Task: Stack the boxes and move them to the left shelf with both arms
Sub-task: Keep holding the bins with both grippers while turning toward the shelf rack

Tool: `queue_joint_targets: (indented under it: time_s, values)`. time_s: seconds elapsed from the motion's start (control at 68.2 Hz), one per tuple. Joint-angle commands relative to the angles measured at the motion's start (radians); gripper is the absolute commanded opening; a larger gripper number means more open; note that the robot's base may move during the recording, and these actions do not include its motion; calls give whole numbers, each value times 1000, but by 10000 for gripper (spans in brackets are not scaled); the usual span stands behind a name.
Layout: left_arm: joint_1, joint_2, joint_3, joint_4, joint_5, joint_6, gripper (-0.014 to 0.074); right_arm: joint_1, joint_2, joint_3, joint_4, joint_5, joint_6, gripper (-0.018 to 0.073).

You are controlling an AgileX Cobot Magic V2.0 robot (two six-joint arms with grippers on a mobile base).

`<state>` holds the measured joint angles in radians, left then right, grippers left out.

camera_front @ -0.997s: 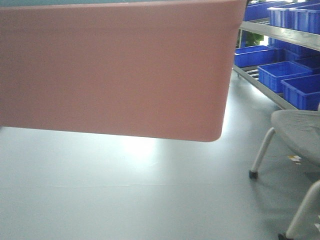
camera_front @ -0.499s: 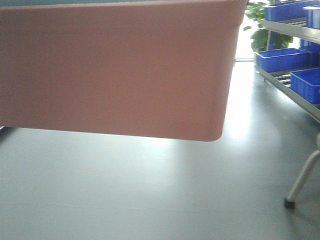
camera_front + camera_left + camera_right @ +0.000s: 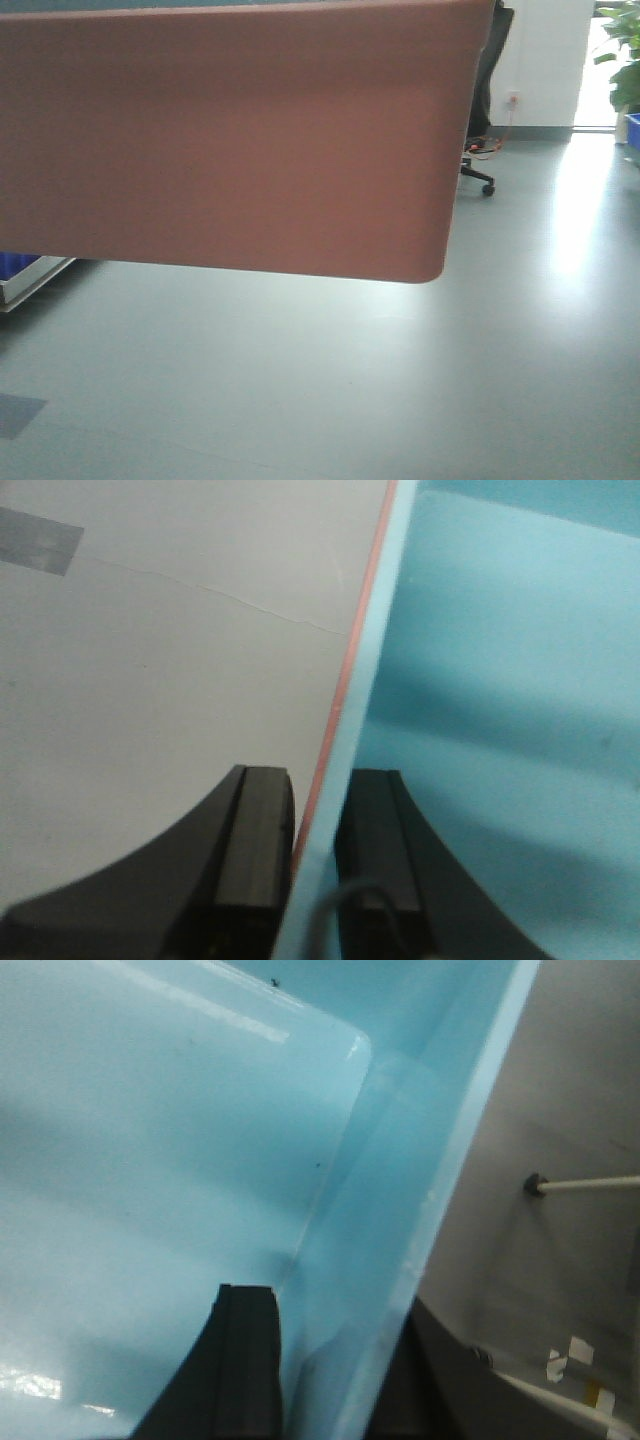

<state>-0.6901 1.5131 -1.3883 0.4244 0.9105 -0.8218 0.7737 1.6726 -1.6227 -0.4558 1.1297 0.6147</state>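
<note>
The load hangs in the air right in front of the front-facing camera: the pink box (image 3: 230,140) fills the upper part of that view with its long axis running side to side, its bottom edge well above the grey floor (image 3: 330,390). The wrist views show the blue box (image 3: 150,1140) nested inside it, so the 2 read as 1 stack. The left jaws are closed down to a narrow gap on the stack's left end wall, with the outer finger (image 3: 255,850) against the thin pink edge (image 3: 345,680) and the inner finger (image 3: 375,850) against the blue lining. The right jaws straddle the opposite end wall the same way, 1 finger (image 3: 245,1360) inside the blue box near its corner and the other dark finger (image 3: 400,1390) outside it. Only blue plastic shows there, so I cannot tell whether the pink wall is also in that pinch. Each arm therefore holds 1 end, and the stack lies between them, rims level as far as the front view shows. At the lower left edge a pale rack edge (image 3: 35,285) carrying a dark blue bin (image 3: 15,263) peeks out from under the pink box. If that belongs to the left shelf, the target lies to the left of the load, along its long axis, and the left arm is the nearer one. An office chair base (image 3: 478,178) stands well apart at the right.
</note>
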Motion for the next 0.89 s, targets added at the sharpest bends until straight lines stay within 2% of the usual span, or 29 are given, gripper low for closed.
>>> queue_joint_targets:
  time_s: [0.0,0.88]
  values:
    - [-37,-45,-49,-67,-231,-7,-3,25,-40,-38,59,-220,16,36]
    - [-37,-45,-49,-67,-231,-7,-3,25,-40,-38,59,-219,16,36]
